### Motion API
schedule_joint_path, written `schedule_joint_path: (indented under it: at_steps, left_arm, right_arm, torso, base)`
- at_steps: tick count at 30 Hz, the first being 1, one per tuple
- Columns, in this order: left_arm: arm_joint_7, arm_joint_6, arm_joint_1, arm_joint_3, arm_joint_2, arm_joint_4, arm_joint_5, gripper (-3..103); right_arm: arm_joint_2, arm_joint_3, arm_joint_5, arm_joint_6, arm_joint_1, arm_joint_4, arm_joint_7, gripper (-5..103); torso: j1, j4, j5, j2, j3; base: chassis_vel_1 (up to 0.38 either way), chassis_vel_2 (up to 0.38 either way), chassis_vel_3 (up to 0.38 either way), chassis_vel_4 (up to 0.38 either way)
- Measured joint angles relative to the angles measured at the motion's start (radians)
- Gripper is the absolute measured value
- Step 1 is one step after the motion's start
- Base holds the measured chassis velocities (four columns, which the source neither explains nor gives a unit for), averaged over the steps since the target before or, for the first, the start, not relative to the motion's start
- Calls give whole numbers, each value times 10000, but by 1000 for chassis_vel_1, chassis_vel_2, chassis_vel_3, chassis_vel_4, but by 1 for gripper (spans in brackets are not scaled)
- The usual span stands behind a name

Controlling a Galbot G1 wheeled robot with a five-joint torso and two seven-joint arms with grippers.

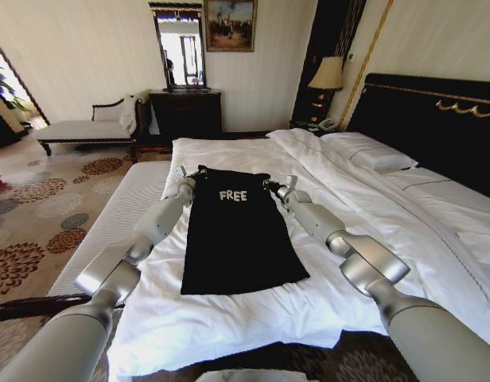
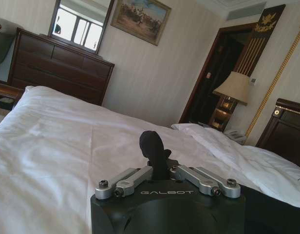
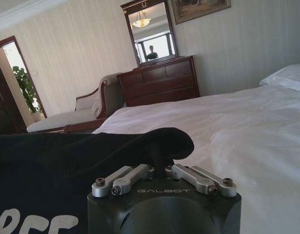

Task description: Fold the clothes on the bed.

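So my left end effector (image 1: pixel 184 180) is pinched closed on the top corner of the black T-shirt (image 1: pixel 237 239), at about 10 o'clock from the white lettering. From the left wrist cam you can see a little nub of black fabric (image 2: pixel 154 146) sticking up out of the closed fingers, and "GALBOT" printed on the housing right below.

My right end effector (image 1: pixel 278 188) is doing the same on the opposite top corner, around 2 o'clock from the lettering. It's clamped down on a bunched fold of the shirt (image 3: pixel 159 144), with the same "GALBOT" text on its body. The right wrist cam also catches part of the white print, cut off at the frame edge so I can't read it whole.

The shirt lies only partly on the white duvet (image 1: pixel 253 318) of the bed (image 1: pixel 436 119), collar end held up at 12 o'clock away from me and hem toward 6. It looks narrow, like the sides are tucked in. The chest print reads "FREE" (image 1: pixel 233 195) from my head view.

Further out, there are pillows (image 1: pixel 372 155) and a dark headboard with gold trim at 2 o'clock, a lamp (image 1: pixel 328 76) at 1, and a dark dresser (image 1: pixel 185 111) with a mirror at 11.
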State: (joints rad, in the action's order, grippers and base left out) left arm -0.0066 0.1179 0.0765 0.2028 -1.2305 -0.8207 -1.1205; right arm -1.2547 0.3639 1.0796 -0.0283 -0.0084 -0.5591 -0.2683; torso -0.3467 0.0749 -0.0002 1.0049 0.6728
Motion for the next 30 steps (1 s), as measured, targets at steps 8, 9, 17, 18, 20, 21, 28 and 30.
schedule_joint_path:
  at_steps: [8, 9, 17, 18, 20, 21, 28, 30]
  left_arm:
    - [-439, 17, 1560, -250, 674, -2075, 495, 3]
    - [-460, 17, 1662, -259, 712, -2209, 537, 3]
    - [-1053, -5, 3221, -676, 1342, -4624, 793, 3]
    - [-1127, -6, 3425, -723, 1429, -4967, 794, 3]
    - [-1232, -10, 3896, -860, 1642, -5666, 812, 3]
    - [-1271, -10, 4038, -937, 1700, -5860, 810, 3]
    - [-1484, -9, 4928, -1456, 2222, -7161, 668, 3]
    - [-1501, -1, 5367, -1598, 2547, -7739, 636, 3]
  right_arm:
    - [1338, -504, -364, 364, -1104, -1682, 93, 3]
    - [1480, -554, -387, 399, -1207, -1858, 115, 3]
    - [2611, -1289, -986, 705, -2774, -4189, 438, 3]
    - [2686, -1371, -1059, 709, -3025, -4452, 490, 3]
    - [2793, -1489, -1284, 742, -3635, -5020, 618, 3]
    - [2804, -1536, -1339, 778, -3834, -5224, 676, 3]
    - [2878, -1787, -1871, 1135, -4504, -5998, 779, 3]
    - [2955, -1904, -2138, 1317, -4752, -6360, 781, 3]
  torso:
    - [1, 8, 3, -1, 0]
    - [0, 9, 2, -1, 0]
    - [2, 1, 1, 0, -2]
    - [2, 1, 1, 1, -2]
    - [3, 3, 3, 0, -1]
    - [2, 2, 2, 0, -2]
    - [3, 4, 0, 0, -2]
    - [2, 1, 0, 0, -1]
  base:
    - [0, 0, 0, 0]
    - [0, 0, 0, 0]
    - [0, 0, 0, 0]
    - [0, 0, 0, 0]
    - [0, 0, 0, 0]
    - [0, 0, 0, 0]
    - [0, 0, 0, 0]
    - [0, 0, 0, 0]
